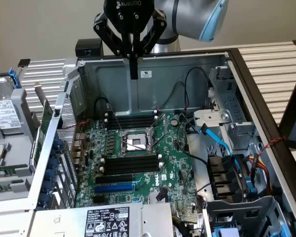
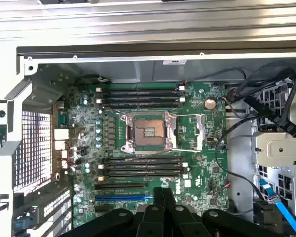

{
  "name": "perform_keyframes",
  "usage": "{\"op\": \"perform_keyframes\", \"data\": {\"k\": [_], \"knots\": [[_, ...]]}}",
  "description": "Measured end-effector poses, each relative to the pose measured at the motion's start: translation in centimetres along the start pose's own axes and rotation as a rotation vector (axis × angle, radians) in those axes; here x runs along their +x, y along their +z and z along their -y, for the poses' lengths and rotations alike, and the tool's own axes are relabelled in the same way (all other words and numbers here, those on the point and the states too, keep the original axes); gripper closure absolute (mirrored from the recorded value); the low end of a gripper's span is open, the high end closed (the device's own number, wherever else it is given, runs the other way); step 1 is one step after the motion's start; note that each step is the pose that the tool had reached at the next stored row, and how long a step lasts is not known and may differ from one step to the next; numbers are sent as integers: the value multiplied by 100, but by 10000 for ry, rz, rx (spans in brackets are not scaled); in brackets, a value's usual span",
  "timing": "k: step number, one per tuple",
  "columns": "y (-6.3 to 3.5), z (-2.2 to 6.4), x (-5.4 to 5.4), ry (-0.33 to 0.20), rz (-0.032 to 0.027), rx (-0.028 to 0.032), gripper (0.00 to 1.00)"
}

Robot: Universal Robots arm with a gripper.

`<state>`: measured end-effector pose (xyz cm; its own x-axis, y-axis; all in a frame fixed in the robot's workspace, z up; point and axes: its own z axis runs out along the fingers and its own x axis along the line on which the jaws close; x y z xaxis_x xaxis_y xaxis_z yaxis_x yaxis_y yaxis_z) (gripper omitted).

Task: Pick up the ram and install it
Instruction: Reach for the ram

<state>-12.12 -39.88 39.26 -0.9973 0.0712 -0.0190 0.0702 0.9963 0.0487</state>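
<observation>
Gripper (image 1: 133, 73) hung empty, fingers pressed together, over the far wall of the open case (image 1: 187, 66); the ram (image 1: 43, 129), as best judged, lay outside the case toward the exterior view's left, long axis roughly parallel to the memory slots (image 1: 130, 168).
</observation>
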Motion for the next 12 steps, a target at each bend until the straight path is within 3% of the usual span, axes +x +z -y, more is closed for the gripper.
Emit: {"op": "perform_keyframes", "data": {"k": [12], "knots": [[0, 0, 1, 0, 0, 0, 90]]}}
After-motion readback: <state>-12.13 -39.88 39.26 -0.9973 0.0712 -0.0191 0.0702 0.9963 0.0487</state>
